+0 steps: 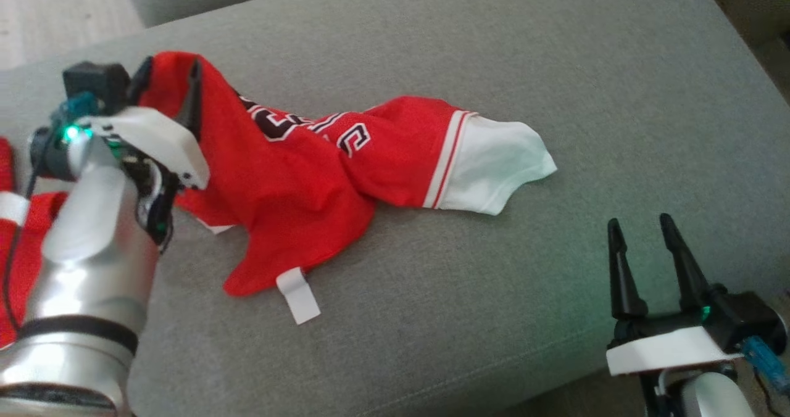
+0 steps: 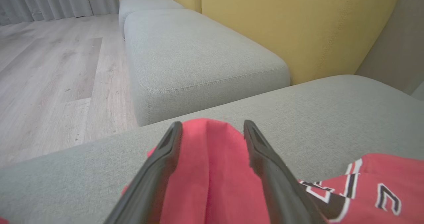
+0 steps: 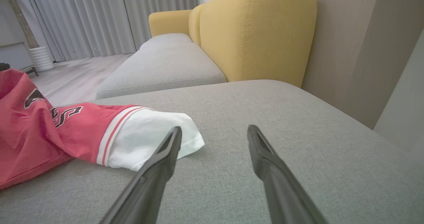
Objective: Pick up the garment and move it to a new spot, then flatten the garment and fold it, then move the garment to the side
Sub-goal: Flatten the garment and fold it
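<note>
At the far left edge of the head view a strip of red cloth with a white band (image 1: 15,232) lay behind the silver left forearm (image 1: 92,250); whether it belonged to the same piece could not be told. Just right of it, in the upper left, the left gripper (image 1: 171,65) stood with its two dark fingers spread apart, a raised fold of the red jersey (image 1: 296,176) standing loose between them rather than pinched. The left wrist view agreed: the gripper (image 2: 212,124) was released, with the jersey (image 2: 212,171) bunched in the gap. From that raised end the jersey's long axis ran rightward and slightly down across the grey seat cushion (image 1: 494,293), crumpled and twisted. A lobe of it with a white tag (image 1: 298,293) reached toward the lower centre, and the far end finished in a white sleeve (image 1: 494,164) right of centre. At the lower right the right gripper (image 1: 639,221) was open and empty near the cushion's front edge, apart from the cloth. The white sleeve lay up and to the left of it, and in the right wrist view that sleeve (image 3: 149,134) sat just beyond the left fingertip of the gripper (image 3: 215,129). Judged from this, flattening would turn on drawing the jersey along that axis, with the right arm nearer the sleeve end and the left arm already at the other.
</note>
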Tool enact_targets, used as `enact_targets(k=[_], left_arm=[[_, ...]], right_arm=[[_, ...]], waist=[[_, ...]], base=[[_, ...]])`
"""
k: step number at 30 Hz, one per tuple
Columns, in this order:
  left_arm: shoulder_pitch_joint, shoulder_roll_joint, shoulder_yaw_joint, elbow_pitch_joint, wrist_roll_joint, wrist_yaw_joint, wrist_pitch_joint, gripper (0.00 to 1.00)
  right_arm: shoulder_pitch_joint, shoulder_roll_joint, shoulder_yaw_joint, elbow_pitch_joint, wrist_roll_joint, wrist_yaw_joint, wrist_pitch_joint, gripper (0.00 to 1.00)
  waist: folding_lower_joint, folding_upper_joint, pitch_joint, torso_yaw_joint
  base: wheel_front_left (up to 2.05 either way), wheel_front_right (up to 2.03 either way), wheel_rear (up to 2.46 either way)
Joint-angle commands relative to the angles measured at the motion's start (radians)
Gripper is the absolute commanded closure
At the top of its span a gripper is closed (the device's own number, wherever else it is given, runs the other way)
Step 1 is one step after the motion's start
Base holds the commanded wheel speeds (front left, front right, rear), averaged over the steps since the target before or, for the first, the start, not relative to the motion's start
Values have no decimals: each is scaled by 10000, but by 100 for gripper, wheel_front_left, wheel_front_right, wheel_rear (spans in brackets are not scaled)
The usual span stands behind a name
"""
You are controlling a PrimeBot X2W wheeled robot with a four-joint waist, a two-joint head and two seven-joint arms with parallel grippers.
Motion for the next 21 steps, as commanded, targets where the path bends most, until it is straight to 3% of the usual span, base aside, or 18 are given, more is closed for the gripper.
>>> enact_targets(k=[1, 8, 13, 21], left_arm=[[-181, 276, 235, -302, -76, 11, -167, 0], [1417, -373, 302, -1705, -404, 133, -408, 0], [3204, -770, 166, -3393, -403, 589, -430, 0], [5785, -1012, -508, -5273, -352, 1077, 151, 0]], right_arm=[[-201, -91, 107, -304, -41, -7, -109, 0], [178, -91, -255, -423, -189, -7, -109, 0], [449, -91, -415, -515, -238, -7, -109, 0], [483, -91, -376, -648, -288, -7, -109, 0]], waist=[[-1, 0, -180, 241], [-1, 0, -637, 1126], [-1, 0, -884, 1602], [-1, 0, -761, 1793]], base=[[0, 0, 0], [0, 0, 0], [0, 0, 0], [0, 0, 0]])
